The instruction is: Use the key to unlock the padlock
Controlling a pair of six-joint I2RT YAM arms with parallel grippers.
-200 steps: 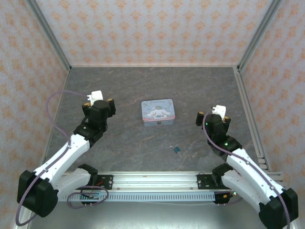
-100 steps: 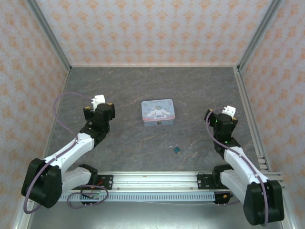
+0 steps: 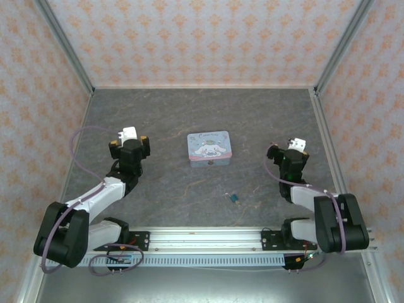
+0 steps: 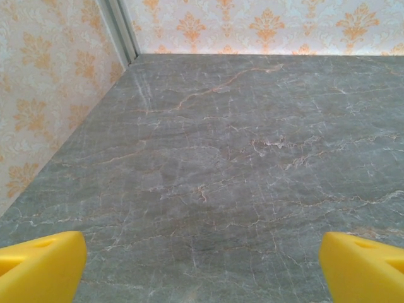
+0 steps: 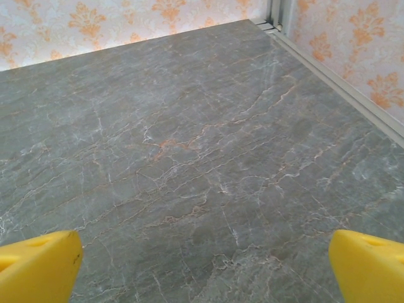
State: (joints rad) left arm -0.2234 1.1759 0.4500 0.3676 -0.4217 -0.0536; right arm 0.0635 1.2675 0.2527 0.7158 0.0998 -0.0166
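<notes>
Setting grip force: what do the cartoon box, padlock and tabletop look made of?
Cartoon box: probably printed tin, smooth pastel lid, rounded corners. Padlock: dark teal, likely painted metal; too small to confirm. Tabletop: matte grey, veined like marble, possibly a printed sheet.

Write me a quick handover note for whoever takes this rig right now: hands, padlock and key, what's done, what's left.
Left hand: open, empty, left of the cartoon tin.
Right hand: open, empty, right of the tin.
Padlock: on the table nearer the arms than the tin, untouched; too small to tell if locked. The speck just left of it looks like the key.
Done: nothing gripped. Left: take key, steady padlock, unlock.
</notes>
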